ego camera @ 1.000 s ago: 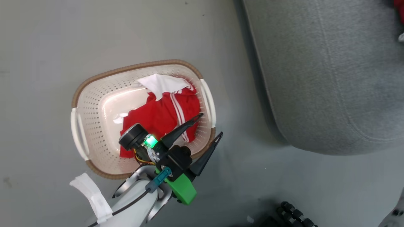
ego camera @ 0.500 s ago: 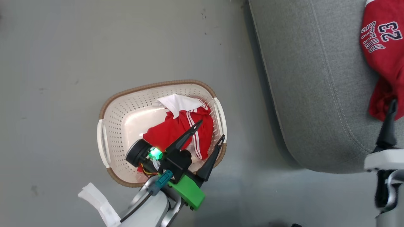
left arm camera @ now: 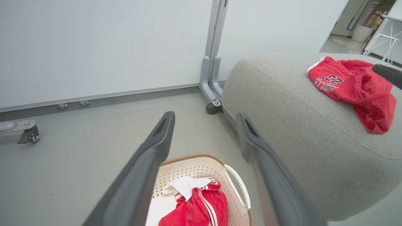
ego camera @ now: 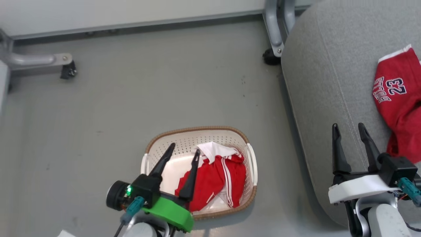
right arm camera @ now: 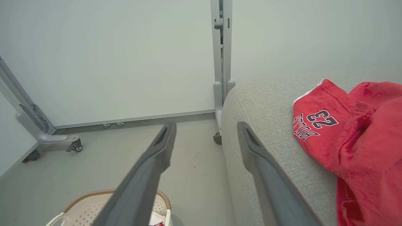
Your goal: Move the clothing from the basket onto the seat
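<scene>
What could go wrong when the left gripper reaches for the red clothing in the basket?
1. The red clothing lies bunched against one wall of the basket; the open left gripper may pinch only one fold and drag the rest over the rim.
2. The basket stands free on the floor, so a snagged fold might tip it.
3. The open right gripper hovers near the jersey on the seat; a swing could shove it.

- Grey floor (ego camera: 131, 98), smooth; a few dark specks (ego camera: 243, 79) are seen near the upright's foot.
- White wall panels (left arm camera: 94, 47), joined by a grey metal upright (left arm camera: 215, 47).
- Black caster (ego camera: 270, 59), fitted under the upright's foot; a second castered foot (ego camera: 62, 61) is seen at far left.
- White planter (left arm camera: 359, 33) and what may be a white-legged table (left arm camera: 384, 40), both blurred, are seen beyond the panels.
</scene>
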You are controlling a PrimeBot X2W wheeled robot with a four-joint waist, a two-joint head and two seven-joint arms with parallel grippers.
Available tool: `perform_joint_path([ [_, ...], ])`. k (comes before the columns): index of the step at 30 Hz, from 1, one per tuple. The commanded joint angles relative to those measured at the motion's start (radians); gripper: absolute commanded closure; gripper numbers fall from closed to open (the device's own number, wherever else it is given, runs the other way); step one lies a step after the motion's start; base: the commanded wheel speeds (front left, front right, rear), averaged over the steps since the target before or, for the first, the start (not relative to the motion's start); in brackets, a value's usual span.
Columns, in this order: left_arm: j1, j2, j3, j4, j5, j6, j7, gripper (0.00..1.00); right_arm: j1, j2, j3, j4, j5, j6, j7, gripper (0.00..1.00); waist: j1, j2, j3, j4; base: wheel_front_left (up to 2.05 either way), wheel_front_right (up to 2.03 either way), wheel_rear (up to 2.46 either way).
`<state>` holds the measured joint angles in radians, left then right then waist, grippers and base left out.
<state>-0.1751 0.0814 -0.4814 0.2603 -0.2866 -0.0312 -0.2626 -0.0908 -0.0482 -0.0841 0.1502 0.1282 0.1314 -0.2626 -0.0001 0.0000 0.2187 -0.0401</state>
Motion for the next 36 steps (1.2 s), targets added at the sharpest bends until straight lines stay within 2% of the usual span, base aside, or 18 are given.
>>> perform_joint_path([
  [1,0.037,-0.001,0.027,-0.015,0.011,0.010,-0.003,0.00,0.034,-0.004,0.006,-0.009,-0.004,-0.001,-0.003,0.00,0.0001,0.0000,-0.163,0.116,0.00,0.00,0.00],
  [9,0.170,-0.022,0.184,-0.126,0.043,0.032,-0.002,0.00,0.141,-0.004,0.011,-0.077,0.006,-0.001,-0.003,0.00,0.0001,0.0000,-0.270,0.153,0.00,0.00,0.00],
  [17,0.302,-0.029,0.278,-0.205,0.065,0.036,-0.002,0.00,0.261,-0.004,0.021,-0.092,0.021,-0.001,-0.003,0.00,0.0001,0.0000,-0.328,0.140,0.00,0.00,0.00],
  [24,0.372,-0.030,0.294,-0.189,0.116,0.004,-0.002,0.00,0.313,-0.004,0.054,-0.075,0.020,-0.001,-0.003,0.00,0.0001,0.0000,-0.347,0.126,0.00,0.00,0.00],
  [36,0.361,-0.031,0.289,-0.166,0.123,-0.012,-0.002,0.00,0.308,-0.004,0.069,-0.054,0.023,-0.001,-0.003,0.00,0.0001,0.0000,-0.362,0.124,0.00,0.00,0.00],
])
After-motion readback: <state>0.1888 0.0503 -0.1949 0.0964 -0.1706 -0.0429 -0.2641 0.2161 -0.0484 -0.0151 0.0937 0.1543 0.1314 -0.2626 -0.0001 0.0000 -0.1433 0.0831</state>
